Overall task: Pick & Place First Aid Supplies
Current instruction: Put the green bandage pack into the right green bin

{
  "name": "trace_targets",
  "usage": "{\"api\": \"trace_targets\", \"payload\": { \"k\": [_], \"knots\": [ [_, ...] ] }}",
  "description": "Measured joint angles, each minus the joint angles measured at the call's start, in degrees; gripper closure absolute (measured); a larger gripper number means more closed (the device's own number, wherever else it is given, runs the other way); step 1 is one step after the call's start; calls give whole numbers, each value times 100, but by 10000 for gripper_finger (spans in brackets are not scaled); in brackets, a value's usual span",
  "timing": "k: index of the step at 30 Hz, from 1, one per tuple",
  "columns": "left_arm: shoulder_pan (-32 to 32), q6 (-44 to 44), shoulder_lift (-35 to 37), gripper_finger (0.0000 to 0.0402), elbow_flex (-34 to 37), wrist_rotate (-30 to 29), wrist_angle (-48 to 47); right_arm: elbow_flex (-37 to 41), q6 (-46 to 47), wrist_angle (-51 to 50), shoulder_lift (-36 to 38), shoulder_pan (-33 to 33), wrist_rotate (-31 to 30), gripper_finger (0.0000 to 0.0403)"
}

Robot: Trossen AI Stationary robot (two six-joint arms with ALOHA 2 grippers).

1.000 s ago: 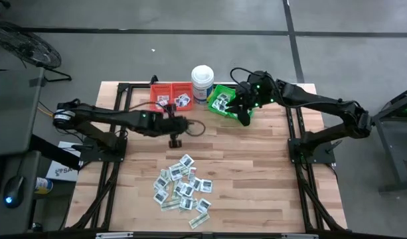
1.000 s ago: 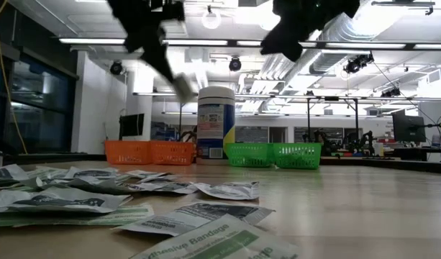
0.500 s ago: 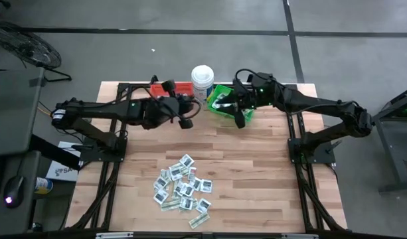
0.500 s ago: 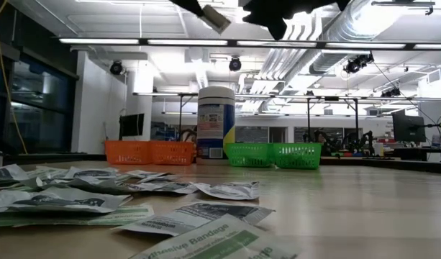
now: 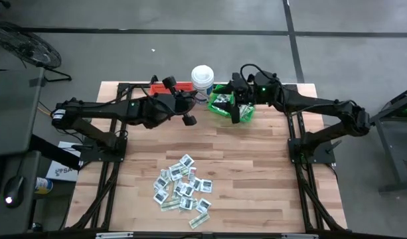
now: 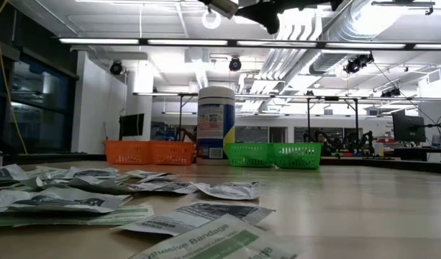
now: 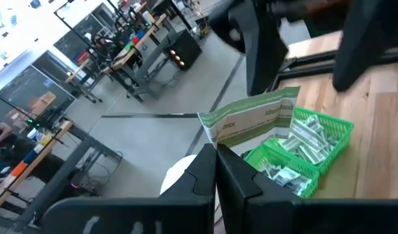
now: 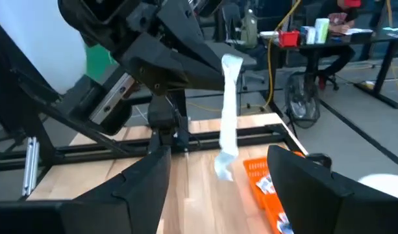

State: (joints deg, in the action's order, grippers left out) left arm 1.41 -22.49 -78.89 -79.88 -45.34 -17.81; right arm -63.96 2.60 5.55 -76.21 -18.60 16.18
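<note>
A wooden worktop (image 5: 256, 172) is seen from above, with two dark arms reaching toward its far edge. Since a second ago the left arm has been swung from the middle of the worktop up toward the bins, and the right arm has been drawn a little further over the green bin (image 5: 224, 104).

The left end effector (image 5: 188, 111) is closed on a long green-and-white bandage strip (image 7: 254, 119), which is held in the air near the green bin and beside the white tub (image 5: 202, 78). The right end effector (image 5: 234, 113) is partly open and holds nothing; its fingers face the strip (image 8: 228, 117) hanging from the left one.

A handover between the arms, or a drop into the green bin, seems to be in preparation. The green bin and the red bin (image 5: 164, 89) already hold some packets.

The main pile of packets (image 5: 182, 190) is left lying on the near part of the worktop, so most of the sorting appears undone.
</note>
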Motion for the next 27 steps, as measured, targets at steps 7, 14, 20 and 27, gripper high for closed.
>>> {"api": "trace_targets", "payload": {
  "k": [7,14,20,27],
  "knots": [
    [0,-1,0,401,0,22,57,0,-5,384,-383,218,-161,160],
    [0,8,0,401,0,87,-13,0,-12,622,-415,265,-402,197],
    [0,21,0,401,0,86,-39,0,-10,583,-415,216,-428,251],
    [0,21,0,401,0,85,-36,0,-10,572,-415,211,-428,312]
  ]
}}
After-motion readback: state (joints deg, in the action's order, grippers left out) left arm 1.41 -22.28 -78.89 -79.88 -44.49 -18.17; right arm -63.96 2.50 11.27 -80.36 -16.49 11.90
